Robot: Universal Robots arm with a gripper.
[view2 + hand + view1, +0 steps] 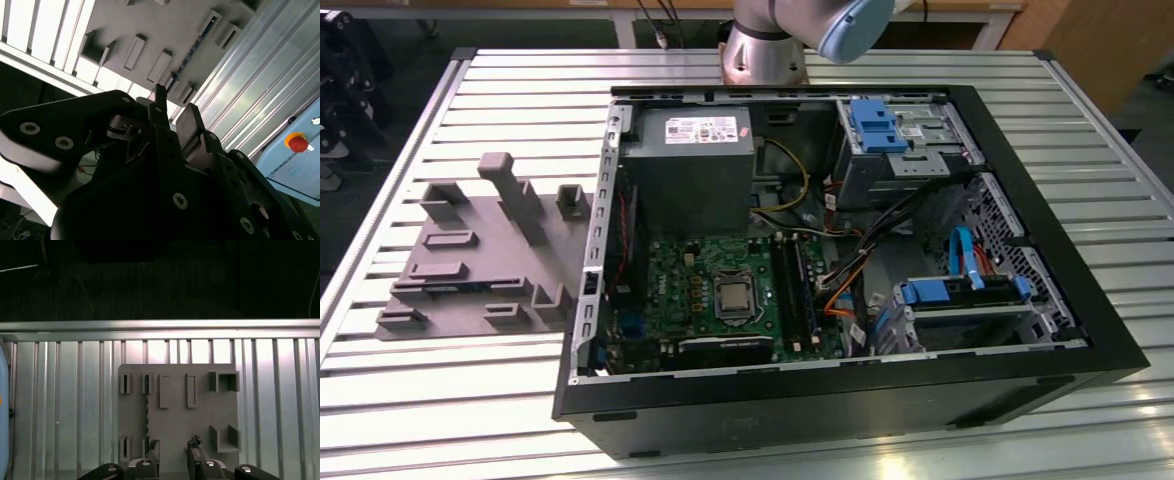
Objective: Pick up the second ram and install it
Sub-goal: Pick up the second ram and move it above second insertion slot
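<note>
Since the ram (146,415) stands on edge in the tray (175,422), each end caught in a small slotted block (146,384), its flat faces are left free for a pinch, or so we judge. In the first wrist view it reads as a thin dark line w/ a toothed edge, running between the two blocks.

The gripper (173,444) hangs well above the tray, looking straight down on it. Its fingers (154,446) are spread apart w/ bare tray showing between them, and they hold nothing. The gap looks far wider than the ram is thick, which we take as room to come down around it. The ram's line runs toward one finger, not the middle of the gap, so we judge the approach isn't centred.

Counts: 1 ram in the tray, 2 fingers, and 4 small slotted blocks in 2 pairs. The ram sits in one pair, and the pair beside it has only bare tray between. There are also 2 long raised bars (165,390) and 2 larger brackets (223,381).

Further out, in the exterior view, the tray lies flat on the slatted table (454,400), just beside the open case (854,400) on the exterior view's left. The case lies on its side w/ the board (674,270) facing up, presumably so the slots (790,280) can be reached from above.
</note>
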